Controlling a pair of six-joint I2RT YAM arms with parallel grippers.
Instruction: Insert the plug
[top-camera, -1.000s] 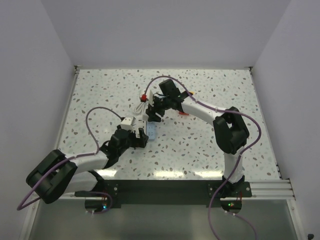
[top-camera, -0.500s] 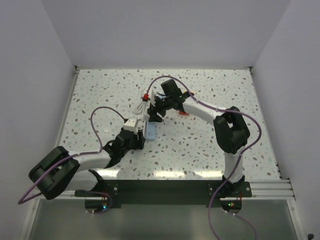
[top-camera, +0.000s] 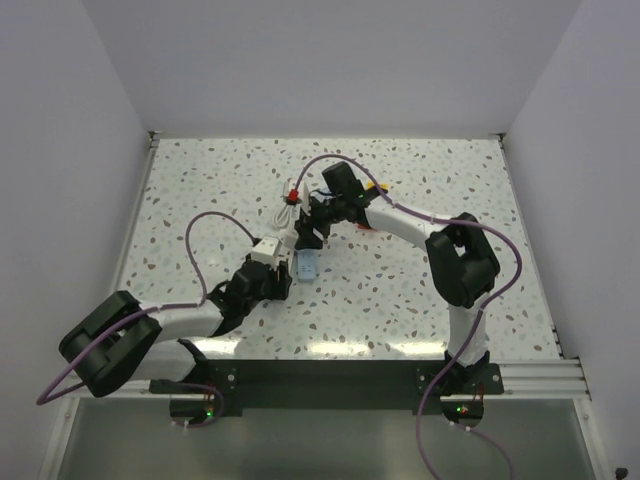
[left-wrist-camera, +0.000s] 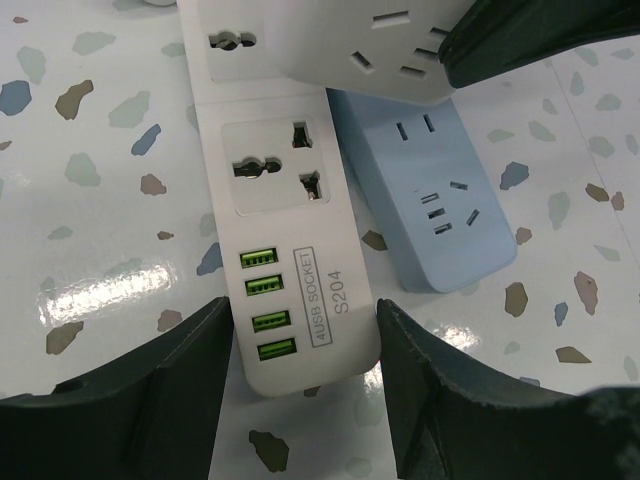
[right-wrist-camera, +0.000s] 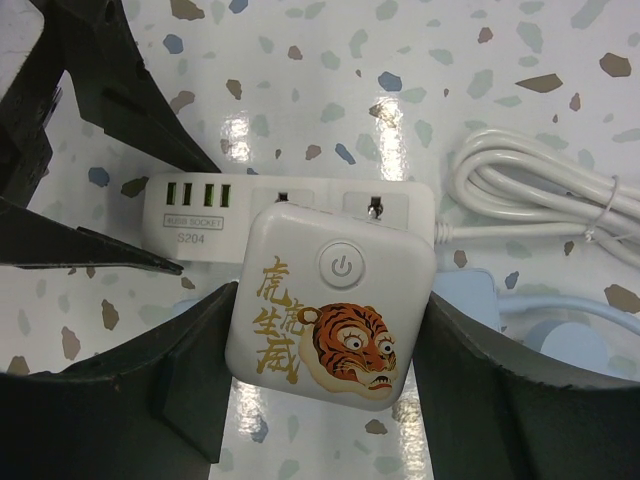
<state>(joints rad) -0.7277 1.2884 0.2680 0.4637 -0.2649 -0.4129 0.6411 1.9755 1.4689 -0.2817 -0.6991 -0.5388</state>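
The plug (right-wrist-camera: 330, 300) is a white square block with a tiger picture and a power button, and my right gripper (right-wrist-camera: 325, 330) is shut on its two sides. It hangs over the sockets of a white power strip (left-wrist-camera: 290, 200), and a socket hole shows at its far edge. My left gripper (left-wrist-camera: 305, 340) is shut on the strip's end with the green USB ports, a finger against each long side. From above, the right gripper (top-camera: 312, 225) sits just beyond the left gripper (top-camera: 283, 272).
A light blue power strip (left-wrist-camera: 440, 210) lies right beside the white one. The white strip's bundled cable (right-wrist-camera: 530, 190) lies on the speckled table (top-camera: 200, 190) behind the strips. A small red piece (top-camera: 292, 195) sits on my right gripper. White walls close in the table on three sides.
My left gripper has closed from wide open onto the end of the white strip. The right gripper with the plug has shifted slightly over the strip.
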